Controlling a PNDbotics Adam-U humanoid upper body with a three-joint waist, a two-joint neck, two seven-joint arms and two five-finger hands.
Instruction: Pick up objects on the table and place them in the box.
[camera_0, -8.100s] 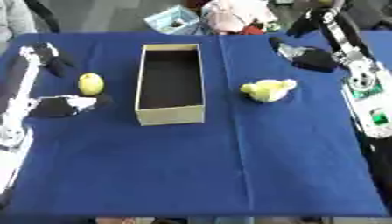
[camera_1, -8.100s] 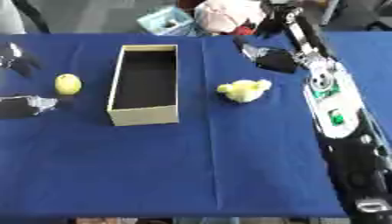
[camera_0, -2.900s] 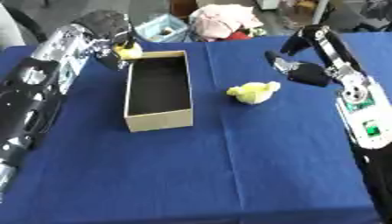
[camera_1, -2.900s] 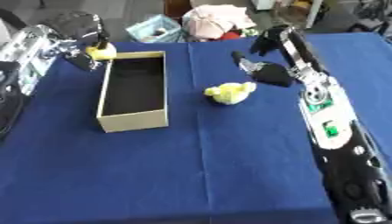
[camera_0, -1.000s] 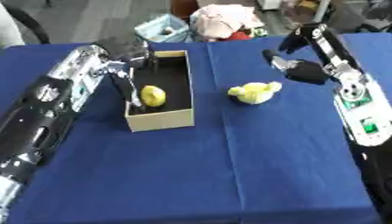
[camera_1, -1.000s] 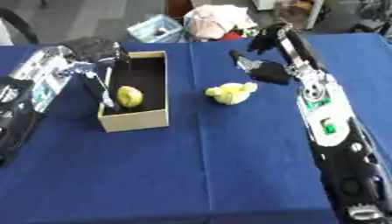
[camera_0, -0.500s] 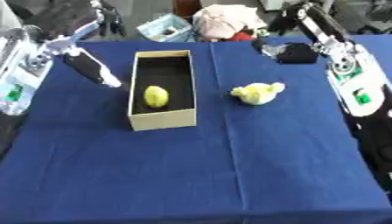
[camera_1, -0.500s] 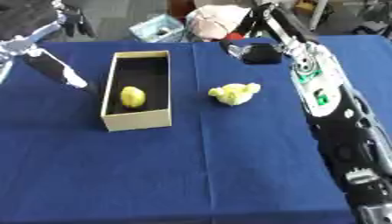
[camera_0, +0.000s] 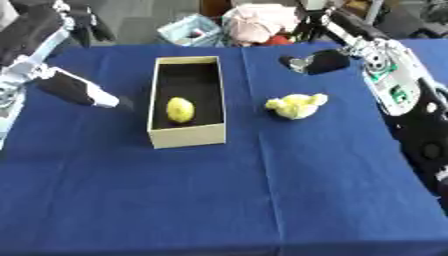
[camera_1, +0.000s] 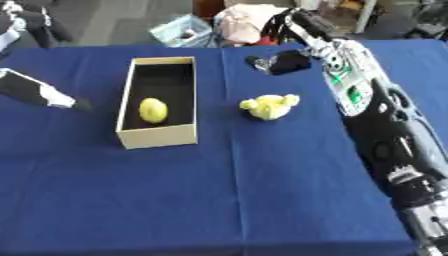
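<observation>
Blue cloth covers the desk (camera_0: 219, 200), and the cardboard box (camera_0: 185, 140) stands open on it, long side running away from the robot, so things can be dropped straight in from above. In the left eye view a yellow lemon (camera_0: 180, 109) lies inside the box on its dark floor, toward the near end; that part of the task looks done. To the right of the box, apart from it, a yellow soft toy (camera_0: 296, 106) sits on the cloth, the one thing left to collect. The left hand (camera_0: 77, 90) hangs to the left of the box, clear of its wall and holding nothing; whether its fingers are straight or curled I cannot tell. It seems placed out of the way so the box mouth is free.

In the right eye view the right hand (camera_1: 287, 63) hovers beyond the toy, to the right of the box's far end. It carries nothing, but how far its fingers are spread is not clear. Being the nearer hand to the toy, it is probably the one meant to reach down for it.
</observation>
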